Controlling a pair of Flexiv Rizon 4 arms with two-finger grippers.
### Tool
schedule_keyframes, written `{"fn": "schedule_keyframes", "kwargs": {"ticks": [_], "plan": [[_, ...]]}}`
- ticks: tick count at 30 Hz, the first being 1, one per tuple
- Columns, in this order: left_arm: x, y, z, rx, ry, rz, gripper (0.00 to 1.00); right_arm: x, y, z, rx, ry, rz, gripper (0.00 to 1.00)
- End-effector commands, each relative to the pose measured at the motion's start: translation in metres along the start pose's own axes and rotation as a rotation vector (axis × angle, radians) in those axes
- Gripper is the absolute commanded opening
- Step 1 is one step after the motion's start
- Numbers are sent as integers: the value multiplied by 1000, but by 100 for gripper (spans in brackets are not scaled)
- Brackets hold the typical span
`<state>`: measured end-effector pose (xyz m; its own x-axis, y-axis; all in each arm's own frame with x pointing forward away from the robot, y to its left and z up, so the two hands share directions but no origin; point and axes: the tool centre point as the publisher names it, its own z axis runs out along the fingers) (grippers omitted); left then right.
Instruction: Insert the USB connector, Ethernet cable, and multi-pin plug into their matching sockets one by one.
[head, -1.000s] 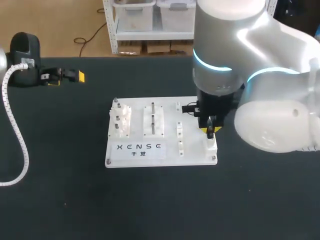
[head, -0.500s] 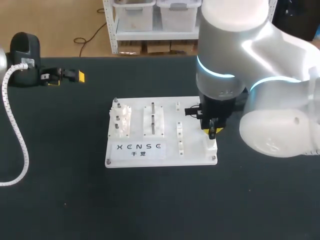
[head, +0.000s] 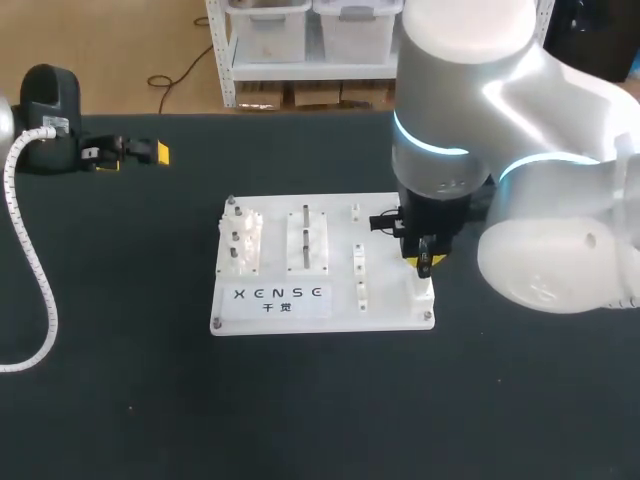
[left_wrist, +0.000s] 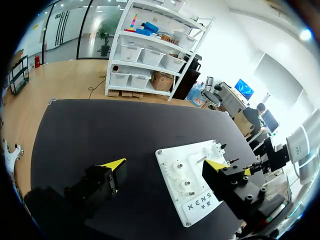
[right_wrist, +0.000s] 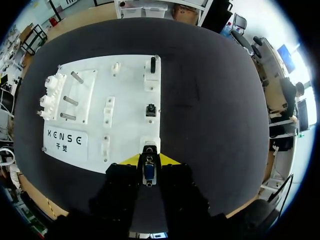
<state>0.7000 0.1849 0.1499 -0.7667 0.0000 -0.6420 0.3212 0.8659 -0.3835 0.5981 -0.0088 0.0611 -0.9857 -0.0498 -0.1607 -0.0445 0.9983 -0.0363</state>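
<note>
The white socket board (head: 385, 303) lies mid-table. My right gripper (head: 425, 262) hangs over its front right corner, shut on the multi-pin plug (right_wrist: 148, 169). The plug's blue face points down at a white socket block (right_wrist: 150, 142) just ahead of the fingertips. Whether plug and socket touch I cannot tell. Further along that edge of the board (right_wrist: 130, 100) sit a small black connector (right_wrist: 150, 109) in a white holder and an upright black plug (right_wrist: 153, 65). My left gripper (head: 140, 152) rests open and empty at the table's far left, away from the board (left_wrist: 192, 152).
White peg and gear fixtures (head: 243, 243) stand on the board's left half, slotted blocks (head: 308, 240) in its middle. A white coiled cable (head: 30, 250) runs down the table's left side. My bulky right arm (head: 540, 230) covers the table right of the board.
The right arm shifted slightly to the right with the plug, then held still. The left arm has not moved.
</note>
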Motion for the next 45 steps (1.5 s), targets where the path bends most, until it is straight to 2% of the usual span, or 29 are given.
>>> {"fn": "schedule_keyframes", "kwargs": {"ticks": [1,25,45], "plan": [[0,0,0,0,0,0,100,-1,1,3,0,-5,-1,0],[0,0,0,0,0,0,100,10,2,13,-2,6,-16,0],[0,0,0,0,0,0,100,15,-2,57,7,117,18,0]]}}
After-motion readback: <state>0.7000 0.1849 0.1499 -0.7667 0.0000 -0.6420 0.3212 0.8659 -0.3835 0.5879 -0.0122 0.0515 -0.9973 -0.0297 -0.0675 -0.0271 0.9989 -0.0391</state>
